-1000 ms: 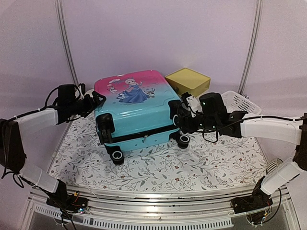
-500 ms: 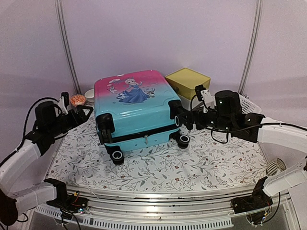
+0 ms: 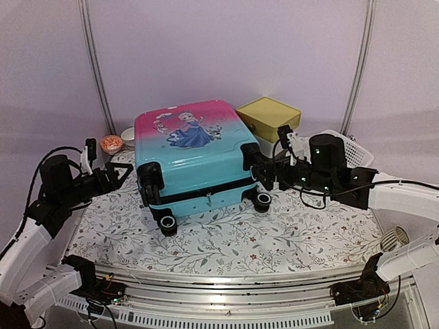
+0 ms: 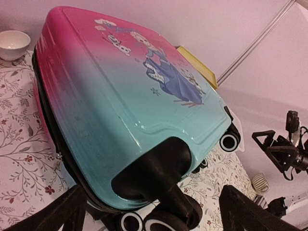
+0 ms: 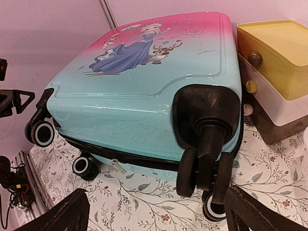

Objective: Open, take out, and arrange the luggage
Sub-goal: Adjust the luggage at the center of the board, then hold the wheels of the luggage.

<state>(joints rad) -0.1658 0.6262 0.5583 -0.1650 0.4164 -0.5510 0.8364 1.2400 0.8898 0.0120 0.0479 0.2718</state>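
**Top view:** luggage (image 3: 195,154) lies flat at table centre, printed shell up. Pink end is far, turquoise end w/ wheels is near. Its black zipper band is shut along the visible side. L gripper (image 3: 123,173) hangs to the left of it, fingers spread, clear of the shell. R gripper (image 3: 264,173) is just beside the luggage's right near wheel housing, fingers apart, clamped on nothing; can't tell if it touches the housing. Yellow-topped drawer box (image 3: 269,115) stands far right, just behind the luggage. White mesh basket (image 3: 348,147) is right of the box, partly hidden by the R arm. Far left are a white bowl (image 3: 127,133) and a small bowl w/ orange inside (image 3: 112,143). Floral cloth (image 3: 226,240) covers the table.

**Left wrist:** L fingers (image 4: 62,211) sit at the bottom corners, wide apart. The luggage fills the view ahead, w/ a black wheel housing (image 4: 163,168) nearest. The white bowl is top left on the cloth. The R gripper's black fingers show past the luggage at right.

**Right wrist:** R fingers (image 5: 260,211) sit at the bottom corners, also wide apart. The luggage is straight ahead, w/ a double wheel (image 5: 207,168) closest. A zipper pull (image 5: 115,163) hangs from the closed band. The drawer box is just beside the luggage's right side.
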